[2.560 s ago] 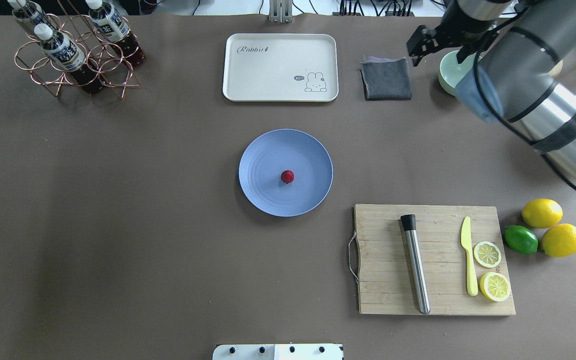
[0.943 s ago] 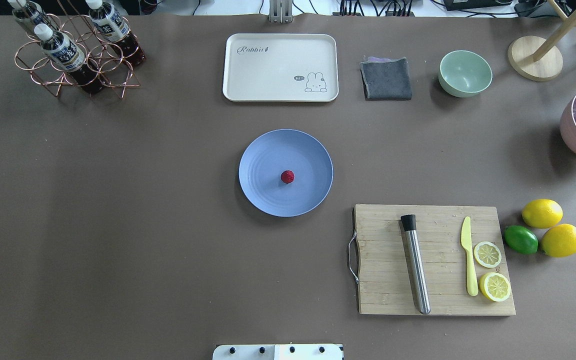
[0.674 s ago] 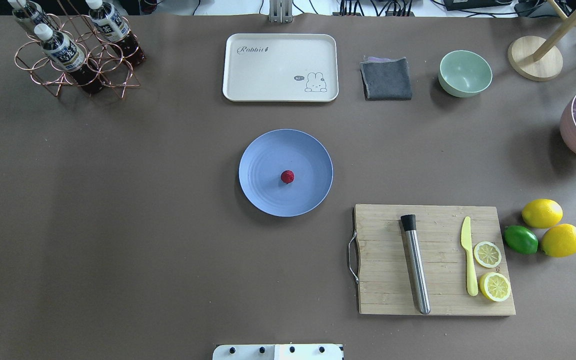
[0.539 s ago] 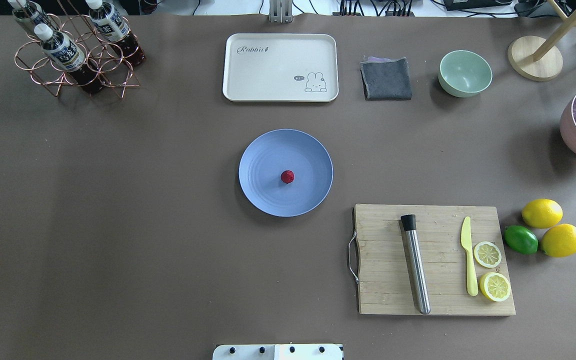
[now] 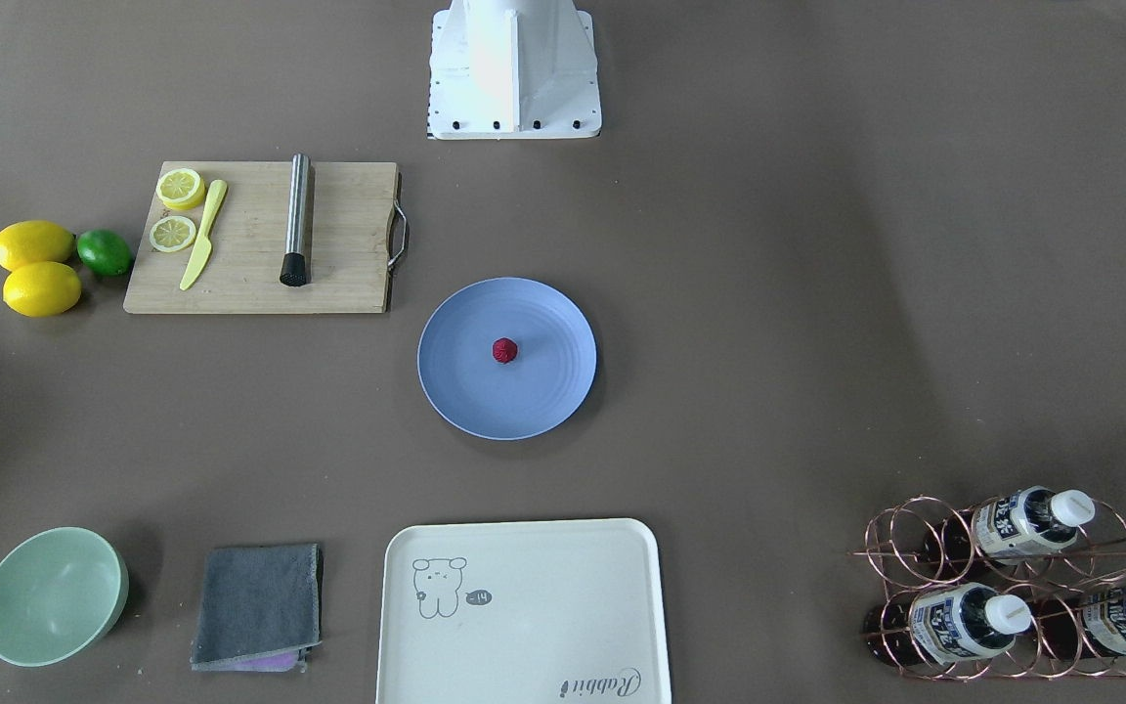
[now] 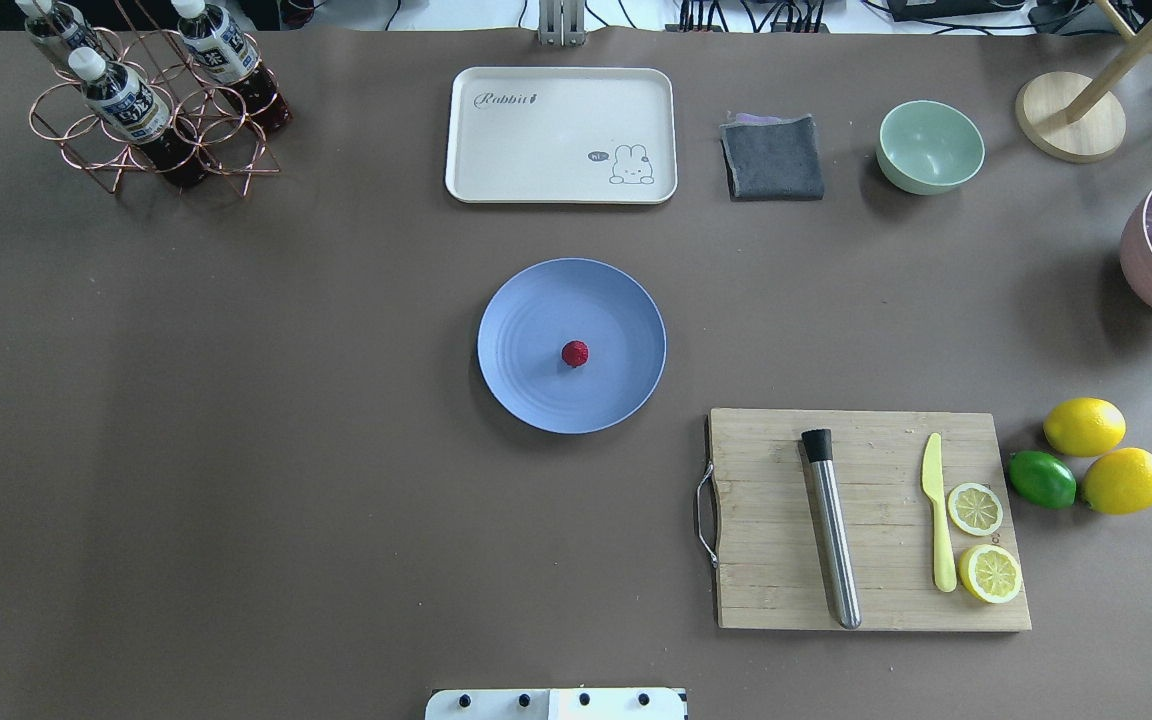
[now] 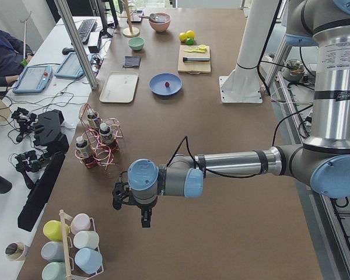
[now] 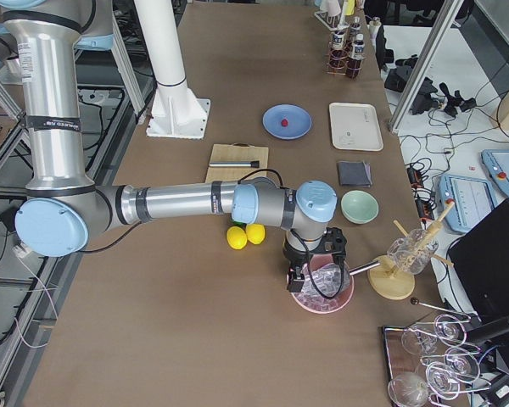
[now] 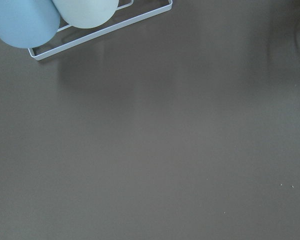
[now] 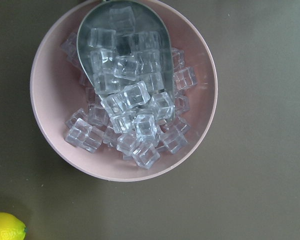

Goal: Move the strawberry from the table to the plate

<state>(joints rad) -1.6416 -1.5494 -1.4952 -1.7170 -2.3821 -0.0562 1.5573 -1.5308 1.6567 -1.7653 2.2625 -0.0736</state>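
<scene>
The strawberry lies near the middle of the blue plate, which sits at the centre of the overhead frame on the brown counter. The berry touches nothing but the plate, well inside the rim, so I judge the job done: it is where the task wants it, and there is no sign that it could roll off.

Both arms are out at the two ends of the counter, well apart from the plate, and neither shows in the overhead or front frames. That looks like a parked pose, not a reach.

The left hand hangs low in the left side frame, just beside a wire rack of pastel cups (its own camera catches only a corner of that rack, upper left, and bare counter). The right hand is at centre right of the right side frame, above a pink bowl of ice cubes with a metal scoop in it.

I cannot tell how far open either hand is, since each shows only in a side frame. No fingers appear in the wrist cameras, and I see nothing carried by either hand.
</scene>
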